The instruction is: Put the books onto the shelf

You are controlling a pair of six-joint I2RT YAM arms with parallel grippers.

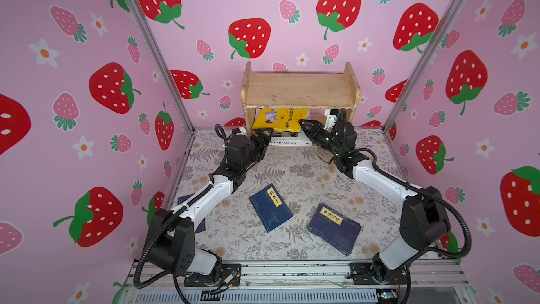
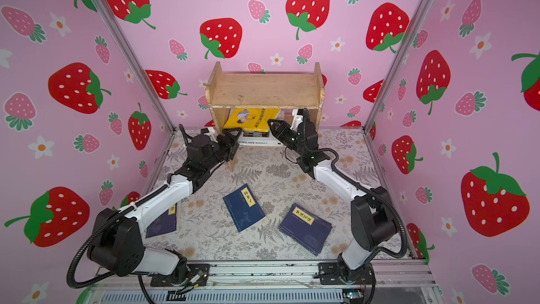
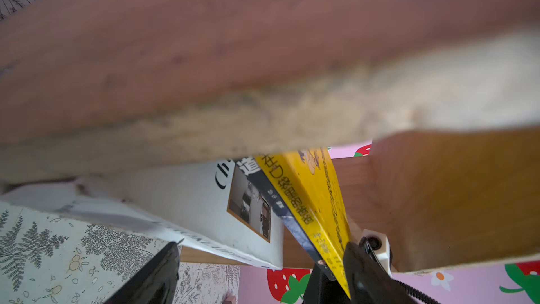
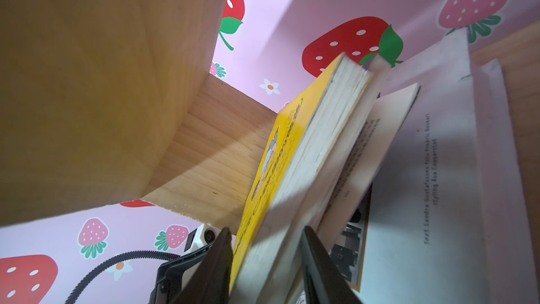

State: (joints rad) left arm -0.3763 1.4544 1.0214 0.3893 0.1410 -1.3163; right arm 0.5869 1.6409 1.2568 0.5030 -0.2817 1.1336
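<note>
The wooden shelf [image 1: 301,90] [image 2: 264,89] stands at the back; its top tier is bare. On its lower tier a yellow book [image 1: 276,119] [image 3: 315,188] [image 4: 271,165] tilts up over a dark-spined book [image 3: 280,203] and the thick white book [image 1: 289,143] [image 3: 190,197]. My right gripper [image 1: 302,122] [image 4: 266,229] is shut on the yellow book's right end. My left gripper [image 1: 265,133] [image 3: 263,245] is open at the shelf's left front, its jaws straddling the ends of the stacked books. Three navy books lie on the table [image 1: 270,207] [image 1: 334,228] [image 2: 162,223].
The shelf's left side panel [image 3: 263,54] fills most of the left wrist view, close to that gripper. One navy book lies partly under the left arm. Pink strawberry walls [image 1: 87,83] enclose the table on three sides, and an aluminium rail [image 1: 292,270] runs along the front.
</note>
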